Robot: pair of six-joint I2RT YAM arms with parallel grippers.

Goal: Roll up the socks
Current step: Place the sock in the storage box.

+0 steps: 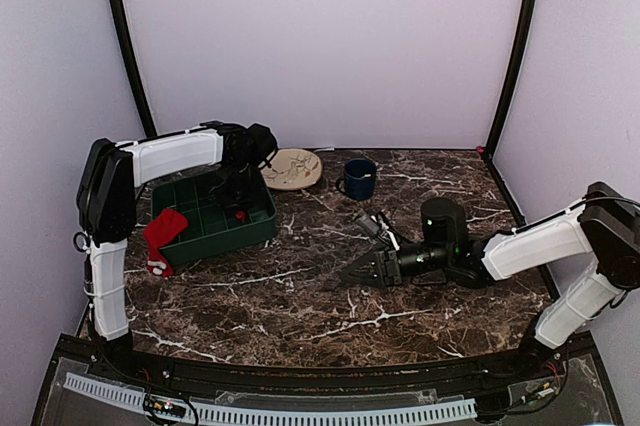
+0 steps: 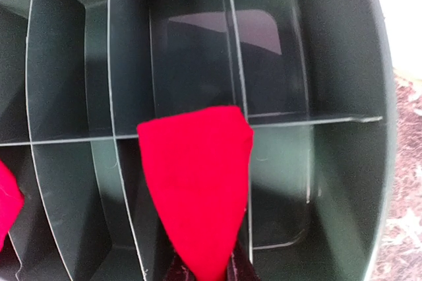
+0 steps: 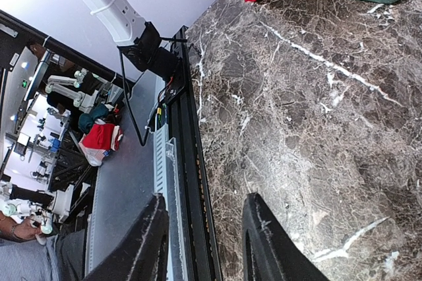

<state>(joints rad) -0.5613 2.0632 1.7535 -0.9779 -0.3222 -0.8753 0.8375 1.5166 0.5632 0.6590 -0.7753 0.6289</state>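
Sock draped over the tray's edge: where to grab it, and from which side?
Likely the red stretch of the draped sock just above its white trim, outside the green tray. Approach from the table side, jaws across its narrow width: it hangs down the outer wall, which blocks the inside. The left gripper holds the other sock.

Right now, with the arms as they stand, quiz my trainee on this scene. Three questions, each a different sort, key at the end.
1. True or false: the right pincer holds a sock.
2. What does the left pincer grip? A) a mug B) a red sock C) a plate
3. Fill in: the second sock hangs over the rim of the green ____.

Key: 1 false, its jaws stand open and empty above the table; 2 B; 3 bin.
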